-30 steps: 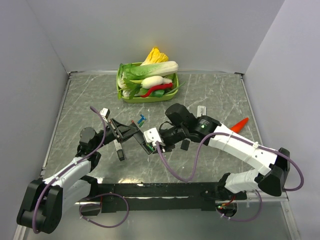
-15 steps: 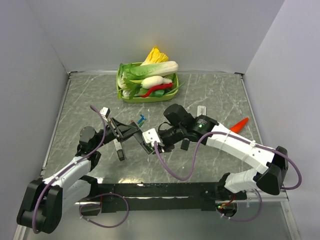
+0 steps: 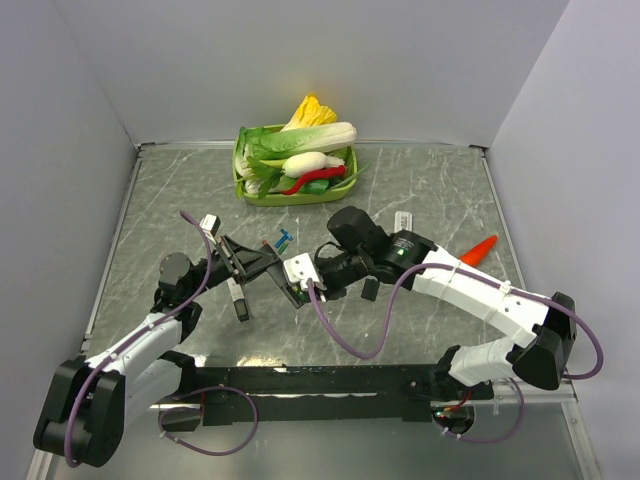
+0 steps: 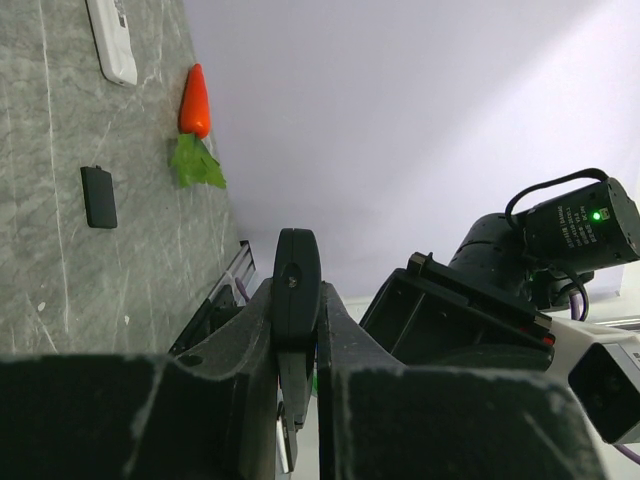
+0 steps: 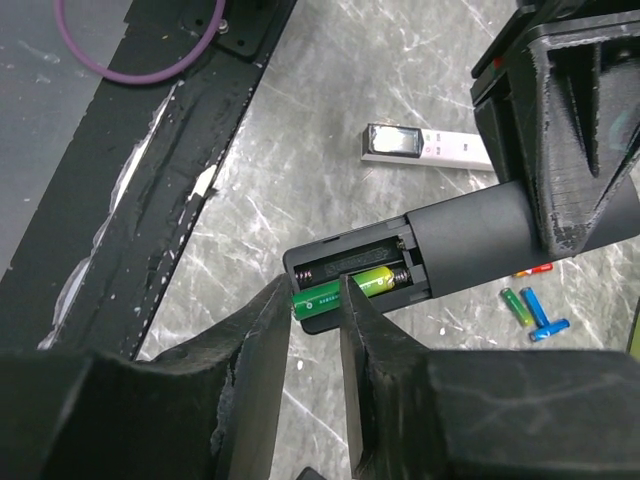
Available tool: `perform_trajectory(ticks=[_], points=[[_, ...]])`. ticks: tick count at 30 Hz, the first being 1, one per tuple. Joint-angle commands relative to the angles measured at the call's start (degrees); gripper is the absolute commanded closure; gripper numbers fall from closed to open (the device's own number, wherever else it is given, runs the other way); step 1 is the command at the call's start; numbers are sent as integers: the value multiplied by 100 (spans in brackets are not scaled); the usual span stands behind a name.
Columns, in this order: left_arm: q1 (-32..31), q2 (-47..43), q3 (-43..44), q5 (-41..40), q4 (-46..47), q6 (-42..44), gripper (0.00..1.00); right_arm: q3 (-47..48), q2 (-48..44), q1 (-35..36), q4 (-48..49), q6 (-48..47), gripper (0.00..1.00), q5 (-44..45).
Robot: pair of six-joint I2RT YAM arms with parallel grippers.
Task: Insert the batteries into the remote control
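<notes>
Black remote (image 5: 480, 235), bay open: green battery partly in, other slot empty; spares (image 5: 530, 306) loose nearby.

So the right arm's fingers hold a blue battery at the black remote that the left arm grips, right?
Not quite: the right wrist view shows that the battery between the right fingers is green, not blue. The rest holds, black remote included.
</notes>
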Motion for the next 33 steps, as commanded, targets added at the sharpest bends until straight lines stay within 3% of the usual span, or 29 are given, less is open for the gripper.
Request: perform_trajectory(ticks=[1,18,28,33], points=[[33,-42,235,92,206,-2,99,-31,-55,-14,416,203,68,-45],[33,-77,217,92,224,-46,99,82,-442,38,557,564,69,-272],[33,-104,252,144,180,-37,99,-49,-566,21,294,72,57,-89],[33,-130,244,153,180,-46,99,-14,-416,38,65,-112,56,52]])
